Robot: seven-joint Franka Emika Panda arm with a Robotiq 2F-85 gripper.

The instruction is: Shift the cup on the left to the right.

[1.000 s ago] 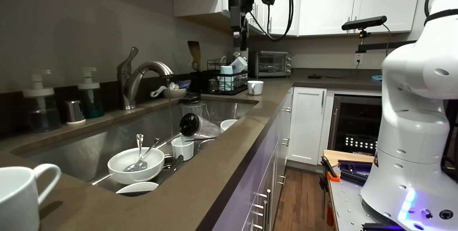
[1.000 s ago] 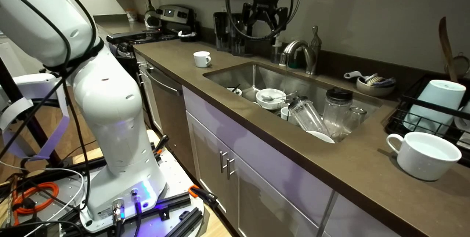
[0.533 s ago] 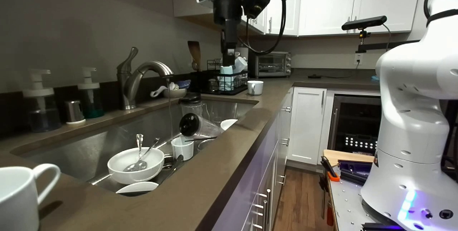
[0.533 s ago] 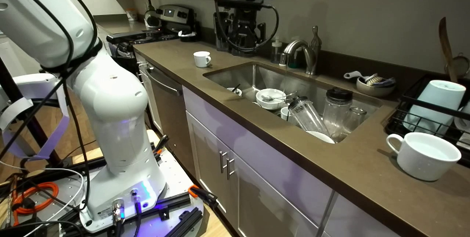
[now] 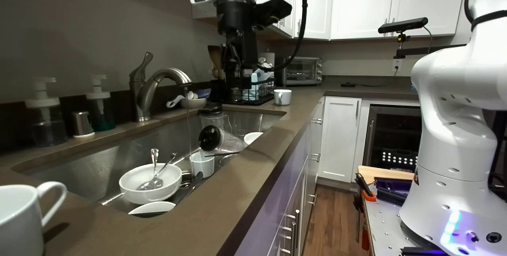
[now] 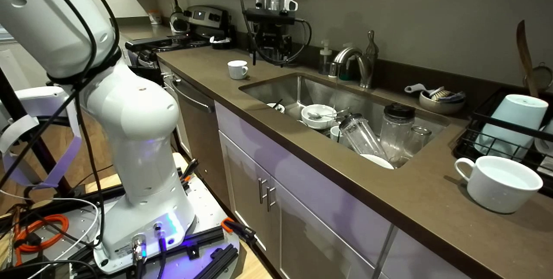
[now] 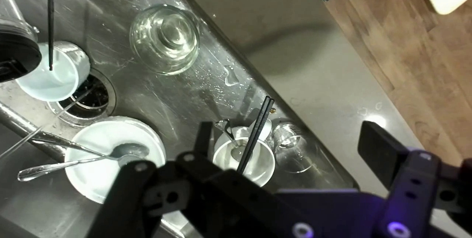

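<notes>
The left mug point(image 6: 235, 71) stood upright on the countertop point(image 6: 203, 61), just beyond the front left corner of the sink point(image 6: 317, 89) and in from the front edge, its loop handle on the sink side. It looked glazed and hard, so it would probably handle as stiff, of modest weight, slick under the pads and apt to chip on a hard knock; its contents could not be made out. The surest hold seemed to be on the wall at the rim, one finger inside and one outside, away from the handle, with a light squeeze and a straight lift.

The gripper point(image 7: 285, 133) hung well above the sink near its left end, well apart from the mug, its fingers spread wide and nothing held between them. Below it in the sink sat a white bowl point(image 7: 94, 182). Toward the countertop's right end a second mug point(image 6: 503, 188) stood just beside the dish rack point(image 6: 480, 118), so the set-down probably called for a spot short of it.
</notes>
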